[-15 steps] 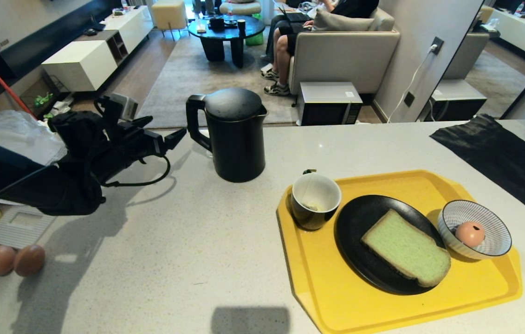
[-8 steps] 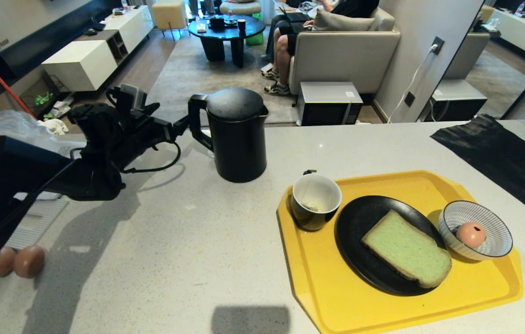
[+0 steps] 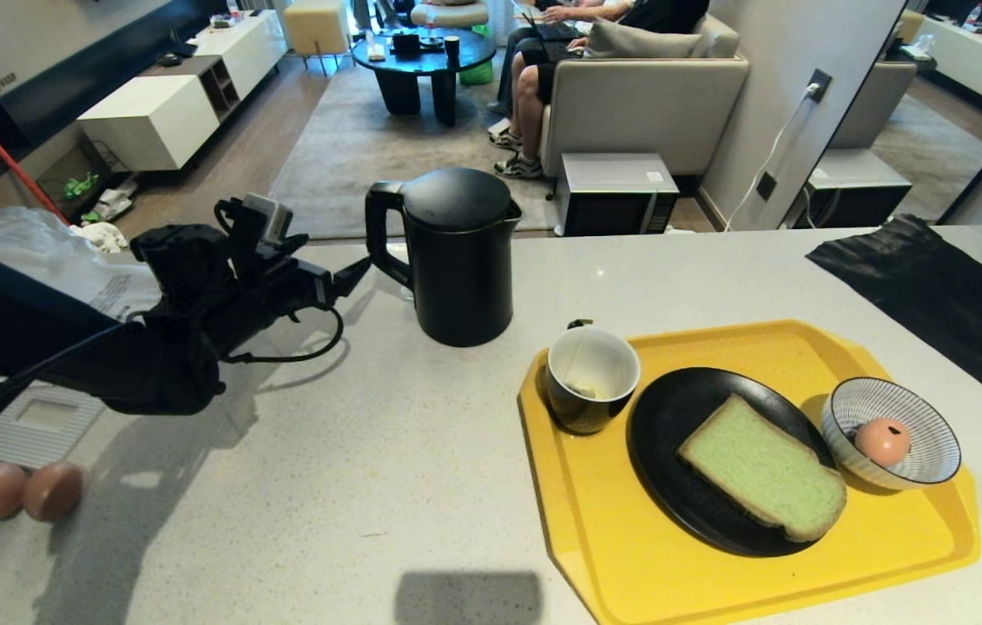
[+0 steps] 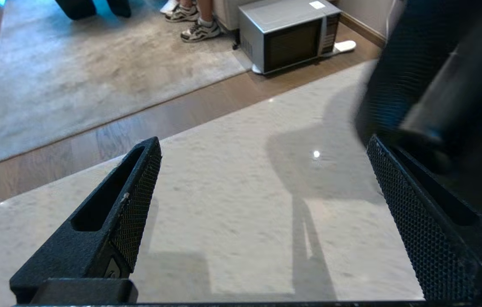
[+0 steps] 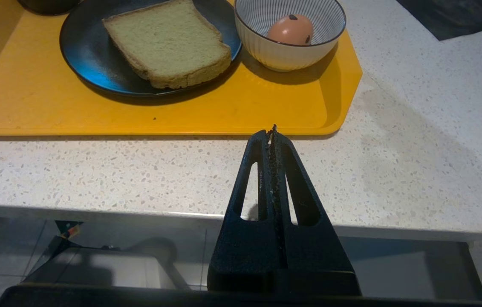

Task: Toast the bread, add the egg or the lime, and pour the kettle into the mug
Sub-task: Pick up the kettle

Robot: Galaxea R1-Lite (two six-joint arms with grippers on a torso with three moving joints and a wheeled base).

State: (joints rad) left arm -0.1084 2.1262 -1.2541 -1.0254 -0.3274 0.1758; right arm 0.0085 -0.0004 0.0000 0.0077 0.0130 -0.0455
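The kettle [image 3: 454, 256] stands upright near the far edge of the table [image 3: 352, 486], its loop handle turned toward the table's left side. Over the last second it has slid a little toward the right edge and its body has turned slightly, while the tray and everything on it kept their places, so the camera did not move; the kettle itself was nudged. The left pincer [image 3: 350, 276] came in from the left side toward the handle in that time, and one fingertip [image 3: 360, 267] now sits just beside the handle, touching it or nearly so. Its fingers are wide apart, and the left wrist view shows only bare table between them, with the kettle's dark wall [image 4: 437, 76] against the outer side of one finger [image 4: 415, 221]. The handle is therefore not yet between the fingers, and I judge that the approach pushed the kettle instead of straddling the handle; the pincer likely needs realigning before it closes.

The mug [image 3: 590, 378] waits at the far-left corner of the yellow tray [image 3: 629, 555], unfilled apart from a small residue. The bread [image 3: 760, 469] lies on the black plate [image 3: 673, 434], and the egg [image 3: 881, 440] sits in the striped bowl [image 3: 933, 451].

The right pincer [image 5: 273, 130] hangs off the table's near edge, fingers pressed together and empty.
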